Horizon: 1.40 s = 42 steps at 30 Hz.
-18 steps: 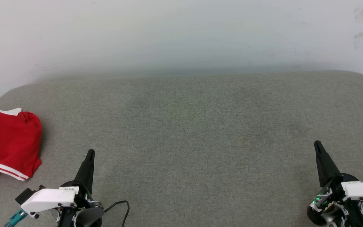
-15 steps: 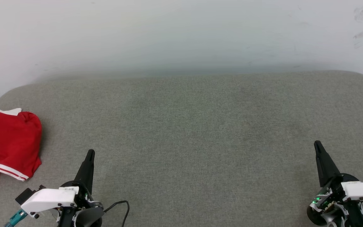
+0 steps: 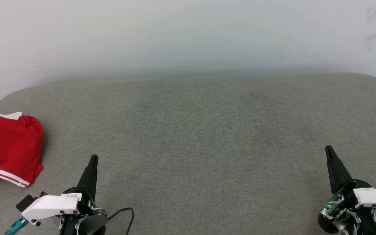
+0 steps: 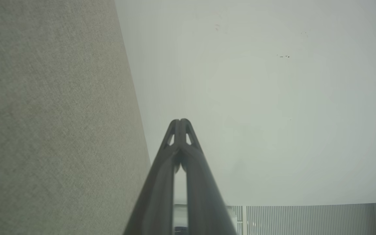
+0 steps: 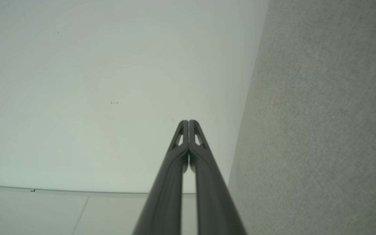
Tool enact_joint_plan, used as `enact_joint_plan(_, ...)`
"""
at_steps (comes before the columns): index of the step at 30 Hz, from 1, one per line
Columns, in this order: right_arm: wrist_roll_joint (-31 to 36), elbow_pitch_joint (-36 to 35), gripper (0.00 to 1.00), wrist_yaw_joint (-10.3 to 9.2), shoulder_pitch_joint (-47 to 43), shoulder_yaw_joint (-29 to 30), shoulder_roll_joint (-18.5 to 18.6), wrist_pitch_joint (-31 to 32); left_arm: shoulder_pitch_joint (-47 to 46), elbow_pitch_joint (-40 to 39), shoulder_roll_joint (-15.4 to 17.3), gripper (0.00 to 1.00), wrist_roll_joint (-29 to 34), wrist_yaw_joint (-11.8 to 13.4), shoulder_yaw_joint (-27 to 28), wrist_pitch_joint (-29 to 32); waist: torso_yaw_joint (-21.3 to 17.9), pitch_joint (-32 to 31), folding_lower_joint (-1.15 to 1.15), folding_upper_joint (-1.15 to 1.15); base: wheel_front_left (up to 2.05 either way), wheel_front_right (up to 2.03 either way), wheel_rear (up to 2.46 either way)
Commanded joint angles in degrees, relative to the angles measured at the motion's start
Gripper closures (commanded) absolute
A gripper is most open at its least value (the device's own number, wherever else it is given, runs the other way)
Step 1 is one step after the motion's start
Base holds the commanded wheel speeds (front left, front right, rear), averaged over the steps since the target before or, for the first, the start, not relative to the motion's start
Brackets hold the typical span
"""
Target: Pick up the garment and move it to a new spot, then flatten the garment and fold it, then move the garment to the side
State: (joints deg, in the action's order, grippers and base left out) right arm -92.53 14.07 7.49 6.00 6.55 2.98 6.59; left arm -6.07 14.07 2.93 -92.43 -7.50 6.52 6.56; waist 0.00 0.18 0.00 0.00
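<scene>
Evidently nothing is changing over the last half-second: the garment (image 3: 10, 147), both arms and the head camera are all keeping the places they hold in the preceding head views. This stillness is suggesting a pause between steps, not a move under way.

The garment is lying at the far left edge of the grey cushioned surface (image 3: 194, 137), partly running off the left border of the head view. Its red cloth is looking bunched, with white trim at the top and a red-and-white stripe showing low down. Neither gripper is touching it. Judged from this heap, the pick-up is probably not yet begun, though a finished set-aside cannot be ruled out.

The left gripper (image 3: 93, 158) is resting at the lower left, its dark fingers pointing up the view and leaning slightly rightward. It is near the garment but apart from it. A black cable (image 3: 127, 212) is looping beside its wrist.

The right gripper (image 3: 328, 148) is mirroring this pose at the lower right, well apart from the garment.

In both wrist views the two fingers are meeting at their tips with nothing between them, so each claw is standing together and empty. Both are looking along the cushion toward the pale wall (image 3: 175, 32). The left arm, being the nearer, is seeming the likelier one to reach first.
</scene>
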Motion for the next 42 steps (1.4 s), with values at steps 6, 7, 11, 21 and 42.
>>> enact_joint_plan(6, 0.0, 1.1, 0.0, -0.01, -0.84, -0.07, -0.02, -0.04, 0.8, 1.0, -0.14, 0.0, -0.01, 0.01, -0.11, -0.05, 0.0, 0.0, 0.0, 0.0, 0.0, 0.0, 0.0)
enact_joint_plan(7, 0.19, 1.02, 0.0, -0.01, -0.92, -0.21, -0.02, -0.35, 0.85, 0.69, -0.14, 0.0, 0.1, 0.01, -0.22, -0.36, -0.01, 0.02, 0.0, 0.0, 0.0, 0.0, 0.0)
enact_joint_plan(11, 1.14, 0.72, 0.0, -0.01, -1.32, -0.5, -0.03, -1.56, 1.34, -0.46, -0.13, 0.0, 0.71, 0.01, -0.28, -1.56, -0.04, 0.05, 0.0, 0.0, 0.0, 0.0, 0.0)
enact_joint_plan(21, 9.42, -1.2, 0.0, 0.0, -1.87, 0.23, -0.03, -4.33, 1.6, -2.14, -0.11, 0.0, 7.27, 0.1, 1.57, -4.34, -0.08, 0.2, 0.0, 0.0, 0.0, 0.0, 0.0)
enact_joint_plan(42, 37.13, -9.25, 0.0, 0.01, -3.81, -1.82, -0.05, -9.01, 3.36, -10.78, -0.06, 0.0, 31.9, 7.65, -1.23, -9.03, -0.04, 0.46, 0.0, 0.0, 0.0, 0.0, 0.0)
